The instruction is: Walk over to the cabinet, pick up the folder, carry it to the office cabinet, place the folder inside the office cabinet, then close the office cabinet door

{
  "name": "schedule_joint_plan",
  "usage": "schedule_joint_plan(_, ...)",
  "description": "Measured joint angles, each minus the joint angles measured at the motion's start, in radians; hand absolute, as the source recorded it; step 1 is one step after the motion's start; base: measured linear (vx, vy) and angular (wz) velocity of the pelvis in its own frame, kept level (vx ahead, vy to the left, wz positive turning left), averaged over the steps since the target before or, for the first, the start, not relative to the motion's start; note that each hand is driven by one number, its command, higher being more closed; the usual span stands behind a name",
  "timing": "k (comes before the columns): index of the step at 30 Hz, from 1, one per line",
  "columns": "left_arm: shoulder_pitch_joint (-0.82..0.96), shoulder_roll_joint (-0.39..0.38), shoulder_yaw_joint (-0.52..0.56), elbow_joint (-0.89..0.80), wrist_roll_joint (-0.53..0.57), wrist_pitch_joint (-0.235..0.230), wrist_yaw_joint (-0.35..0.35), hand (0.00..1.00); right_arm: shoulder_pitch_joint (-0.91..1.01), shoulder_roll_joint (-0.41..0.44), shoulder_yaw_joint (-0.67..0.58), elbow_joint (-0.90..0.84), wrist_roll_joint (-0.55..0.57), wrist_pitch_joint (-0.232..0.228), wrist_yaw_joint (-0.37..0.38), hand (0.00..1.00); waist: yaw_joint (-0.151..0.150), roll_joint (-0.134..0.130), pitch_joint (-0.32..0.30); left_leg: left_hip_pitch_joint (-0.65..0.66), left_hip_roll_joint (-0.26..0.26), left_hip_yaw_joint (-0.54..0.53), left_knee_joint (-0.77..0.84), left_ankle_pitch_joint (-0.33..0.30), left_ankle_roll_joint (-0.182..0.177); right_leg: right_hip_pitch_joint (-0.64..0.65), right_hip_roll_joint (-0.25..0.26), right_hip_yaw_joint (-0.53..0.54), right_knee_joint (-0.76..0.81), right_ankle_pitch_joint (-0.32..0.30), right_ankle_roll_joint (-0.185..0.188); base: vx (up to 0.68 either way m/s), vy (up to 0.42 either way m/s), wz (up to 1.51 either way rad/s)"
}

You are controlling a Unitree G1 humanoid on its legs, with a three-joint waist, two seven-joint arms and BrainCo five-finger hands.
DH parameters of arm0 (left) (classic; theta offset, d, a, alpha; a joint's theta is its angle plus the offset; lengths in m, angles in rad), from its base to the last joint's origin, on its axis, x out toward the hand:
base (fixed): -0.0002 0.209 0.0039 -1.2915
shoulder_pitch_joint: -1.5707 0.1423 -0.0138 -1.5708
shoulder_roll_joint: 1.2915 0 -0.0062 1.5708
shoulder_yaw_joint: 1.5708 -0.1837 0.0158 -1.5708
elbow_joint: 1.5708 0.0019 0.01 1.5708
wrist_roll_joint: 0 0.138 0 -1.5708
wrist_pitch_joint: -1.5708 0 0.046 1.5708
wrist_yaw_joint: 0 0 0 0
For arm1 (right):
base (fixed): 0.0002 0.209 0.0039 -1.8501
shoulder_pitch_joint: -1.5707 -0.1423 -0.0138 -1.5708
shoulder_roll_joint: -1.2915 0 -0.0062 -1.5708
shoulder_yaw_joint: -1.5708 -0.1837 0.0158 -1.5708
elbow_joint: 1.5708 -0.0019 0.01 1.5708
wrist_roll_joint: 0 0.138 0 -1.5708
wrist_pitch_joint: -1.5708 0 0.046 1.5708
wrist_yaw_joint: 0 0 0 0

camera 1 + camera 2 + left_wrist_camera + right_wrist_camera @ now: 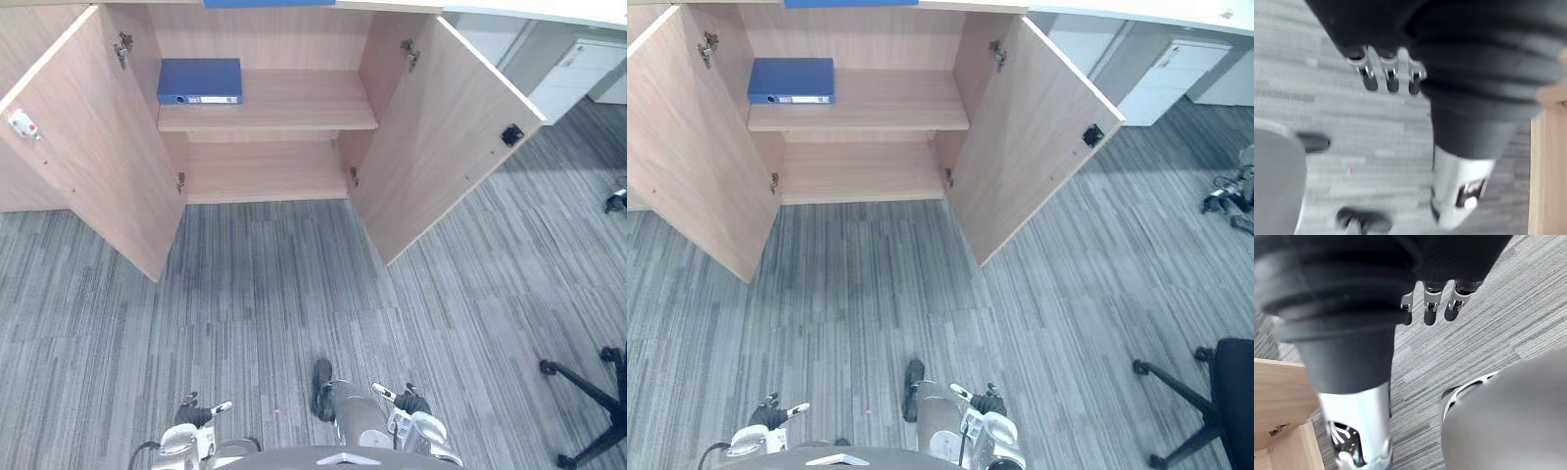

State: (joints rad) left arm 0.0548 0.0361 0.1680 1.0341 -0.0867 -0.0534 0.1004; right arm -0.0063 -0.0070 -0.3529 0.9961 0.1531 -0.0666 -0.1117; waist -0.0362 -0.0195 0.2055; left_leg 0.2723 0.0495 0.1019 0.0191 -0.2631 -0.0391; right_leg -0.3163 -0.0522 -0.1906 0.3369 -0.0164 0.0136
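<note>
Folder (199, 80) flat on upper shelf (294, 103) of wide-open cabinet (265, 39), well ahead of left robot hand (1392, 81) and right robot hand (1429, 311). I read both as fingers straight, empty, hanging idle for walking.

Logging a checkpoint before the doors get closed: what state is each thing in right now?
Left cabinet door: swung wide open.
Right cabinet door: swung wide open.
Folder: closed, lying flat at the left of the upper shelf.
Left hand: fingers relaxed, holding nothing.
Right hand: fingers relaxed, holding nothing.
</note>
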Motion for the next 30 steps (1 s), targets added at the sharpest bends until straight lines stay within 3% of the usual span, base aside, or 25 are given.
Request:
schedule_joint_plan(1, -0.004, -0.025, 0.017, -0.002, 0.000, -0.008, -0.002, 0.00, -0.002, -0.007, -0.006, -0.003, -0.002, -0.001, 0.000, 0.00, 0.005, 0.039, 0.001, -0.007, 0.035, 0.011, 0.055, -0.003, -0.017, 0.022, 0.019, -0.024, 0.016, -0.043, -0.018, 0.40, -0.252, 0.30)
schedule_joint_plan(2, -0.004, -0.033, 0.021, -0.002, 0.001, -0.009, -0.002, 0.00, -0.002, -0.009, -0.009, -0.004, -0.003, -0.001, 0.000, 0.00, 0.006, 0.043, 0.001, -0.015, 0.040, 0.013, 0.075, -0.004, -0.018, 0.026, 0.020, -0.028, 0.016, -0.050, -0.020, 0.47, -0.313, 0.25)
schedule_joint_plan(3, -0.004, -0.047, 0.044, -0.014, 0.001, -0.013, -0.003, 0.00, 0.001, -0.011, -0.011, -0.010, -0.003, 0.001, 0.000, 0.00, 0.005, 0.052, 0.004, -0.063, 0.059, 0.025, 0.205, -0.006, -0.024, 0.055, 0.026, -0.041, 0.009, -0.077, -0.030, 0.47, -0.312, 0.34)
schedule_joint_plan(4, -0.004, -0.056, 0.095, -0.038, 0.001, -0.012, -0.005, 0.00, 0.013, -0.011, -0.002, -0.037, -0.003, 0.005, -0.001, 0.00, 0.003, 0.058, 0.011, -0.186, 0.106, 0.040, 0.513, 0.002, -0.039, 0.124, 0.040, -0.047, -0.024, -0.101, -0.040, 0.39, -0.256, 0.35)
schedule_joint_plan(5, -0.003, -0.060, 0.106, -0.044, 0.001, -0.012, -0.005, 0.00, 0.018, -0.011, -0.001, -0.041, -0.003, 0.004, -0.001, 0.00, 0.004, 0.061, 0.012, -0.212, 0.119, 0.043, 0.578, 0.006, -0.044, 0.143, 0.047, -0.049, -0.033, -0.104, -0.042, 0.37, -0.221, 0.13)
schedule_joint_plan(6, 0.001, -0.071, 0.132, -0.063, 0.002, -0.013, -0.007, 0.00, 0.035, -0.015, 0.010, -0.049, -0.002, 0.003, -0.001, 0.00, 0.023, 0.062, 0.016, -0.283, 0.177, 0.074, 0.793, 0.004, -0.045, 0.205, 0.071, -0.049, -0.056, -0.121, -0.054, 0.21, -0.101, -0.18)
schedule_joint_plan(7, 0.002, -0.072, 0.140, -0.073, 0.002, -0.013, -0.009, 0.00, 0.040, -0.016, 0.018, -0.050, -0.002, 0.003, -0.001, 0.00, 0.034, 0.064, 0.016, -0.309, 0.204, 0.094, 0.863, -0.001, -0.040, 0.233, 0.078, -0.047, -0.061, -0.131, -0.060, 0.34, -0.155, -0.27)
schedule_joint_plan(8, 0.000, -0.073, 0.144, -0.083, 0.002, -0.014, -0.014, 0.00, 0.044, -0.016, 0.031, -0.049, -0.001, 0.003, -0.001, 0.00, 0.043, 0.048, 0.021, -0.365, 0.239, 0.123, 0.931, -0.017, -0.036, 0.284, 0.085, -0.041, -0.076, -0.149, -0.066, 0.32, -0.127, -0.21)
schedule_joint_plan(11, -0.002, -0.067, 0.143, -0.104, 0.002, -0.015, -0.020, 0.00, 0.045, -0.013, 0.035, -0.051, 0.017, 0.004, -0.001, 0.00, 0.054, 0.043, 0.018, -0.486, 0.252, 0.190, 0.834, -0.042, -0.023, 0.367, 0.080, -0.012, -0.145, -0.162, -0.057, 0.32, -0.058, -0.23)
schedule_joint_plan(13, -0.008, -0.074, 0.143, -0.114, 0.002, -0.018, -0.020, 0.00, 0.044, -0.006, 0.019, -0.056, 0.020, 0.005, -0.002, 0.00, 0.071, 0.038, 0.019, -0.522, 0.213, 0.203, 0.662, -0.039, -0.028, 0.406, 0.059, 0.001, -0.169, -0.159, -0.045, 0.33, 0.077, -0.33)
schedule_joint_plan(15, -0.010, -0.072, 0.143, -0.118, 0.002, -0.023, -0.018, 0.00, 0.053, 0.008, 0.005, -0.057, 0.019, 0.004, -0.004, 0.00, 0.081, 0.023, 0.016, -0.537, 0.138, 0.193, 0.395, 0.039, -0.031, 0.450, 0.017, 0.026, -0.207, -0.171, -0.009, 0.37, 0.182, -0.30)
schedule_joint_plan(16, -0.009, -0.073, 0.142, -0.117, 0.002, -0.023, -0.018, 0.00, 0.054, 0.008, 0.005, -0.057, 0.019, 0.004, -0.004, 0.00, 0.080, 0.023, 0.014, -0.534, 0.126, 0.189, 0.337, 0.075, -0.027, 0.462, 0.011, 0.031, -0.216, -0.176, 0.002, 0.41, 0.273, -0.38)
schedule_joint_plan(17, -0.004, -0.073, 0.141, -0.112, 0.002, -0.024, -0.017, 0.00, 0.064, 0.010, 0.008, -0.056, 0.019, 0.004, -0.005, 0.00, 0.089, 0.020, 0.001, -0.523, 0.104, 0.172, 0.304, 0.186, -0.002, 0.477, -0.003, 0.050, -0.227, -0.191, 0.027, 0.37, 0.285, -0.42)
schedule_joint_plan(18, -0.002, -0.056, 0.143, -0.109, 0.002, -0.024, -0.017, 0.00, 0.066, 0.029, 0.008, -0.055, 0.019, 0.005, -0.005, 0.00, 0.090, -0.003, -0.017, -0.514, 0.075, 0.183, 0.313, 0.194, 0.030, 0.489, -0.034, 0.075, -0.231, -0.203, 0.045, 0.39, 0.290, -0.40)
schedule_joint_plan(20, -0.001, -0.037, 0.143, -0.100, 0.002, -0.023, -0.018, 0.00, 0.073, 0.048, 0.006, -0.055, 0.018, 0.004, -0.005, 0.00, 0.091, -0.043, -0.042, -0.507, 0.055, 0.219, 0.330, 0.133, 0.047, 0.462, -0.071, 0.095, -0.186, -0.202, 0.043, 0.35, 0.229, -0.37)
schedule_joint_plan(21, -0.001, -0.033, 0.145, -0.096, 0.002, -0.022, -0.018, 0.00, 0.074, 0.052, 0.005, -0.053, 0.018, 0.005, -0.004, 0.00, 0.103, -0.050, -0.043, -0.479, 0.053, 0.248, 0.334, 0.120, 0.058, 0.443, -0.085, 0.120, -0.122, -0.202, 0.044, 0.37, 0.245, -0.60)
schedule_joint_plan(22, -0.002, -0.033, 0.145, -0.089, 0.001, -0.021, -0.018, 0.00, 0.074, 0.057, 0.005, -0.054, 0.015, 0.005, -0.003, 0.00, 0.111, -0.050, -0.043, -0.444, 0.051, 0.269, 0.333, 0.102, 0.063, 0.410, -0.095, 0.139, -0.017, -0.202, 0.045, 0.35, 0.253, -0.67)
schedule_joint_plan(24, -0.001, -0.031, 0.143, -0.076, 0.001, -0.016, -0.019, 0.00, 0.070, 0.048, 0.014, -0.073, 0.004, 0.004, -0.001, 0.00, 0.095, -0.038, -0.036, -0.358, 0.036, 0.285, 0.325, 0.052, 0.076, 0.277, -0.126, 0.157, 0.330, -0.163, 0.093, 0.36, 0.250, -0.39)
schedule_joint_plan(26, -0.003, -0.027, 0.143, -0.068, 0.001, -0.013, -0.018, 0.00, 0.059, 0.047, 0.030, -0.079, -0.001, 0.003, 0.000, 0.00, 0.071, -0.041, -0.038, -0.285, 0.028, 0.286, 0.304, 0.034, 0.077, 0.164, -0.135, 0.143, 0.547, -0.201, 0.094, 0.36, 0.137, 0.05)
schedule_joint_plan(28, -0.005, -0.032, 0.143, -0.065, 0.000, -0.012, -0.018, 0.00, 0.047, 0.046, 0.034, -0.078, -0.003, 0.002, 0.000, 0.00, 0.067, -0.039, -0.037, -0.212, 0.028, 0.285, 0.246, 0.033, 0.074, 0.082, -0.129, 0.083, 0.552, -0.253, 0.072, 0.31, 0.057, 0.11)
schedule_joint_plan(30, -0.004, -0.034, 0.144, -0.061, 0.000, -0.011, -0.017, 0.00, 0.043, 0.044, 0.034, -0.078, -0.003, 0.002, 0.000, 0.00, 0.064, -0.036, -0.037, -0.157, 0.030, 0.282, 0.207, 0.036, 0.069, 0.039, -0.108, 0.051, 0.460, -0.271, 0.055, 0.33, -0.025, 0.17)
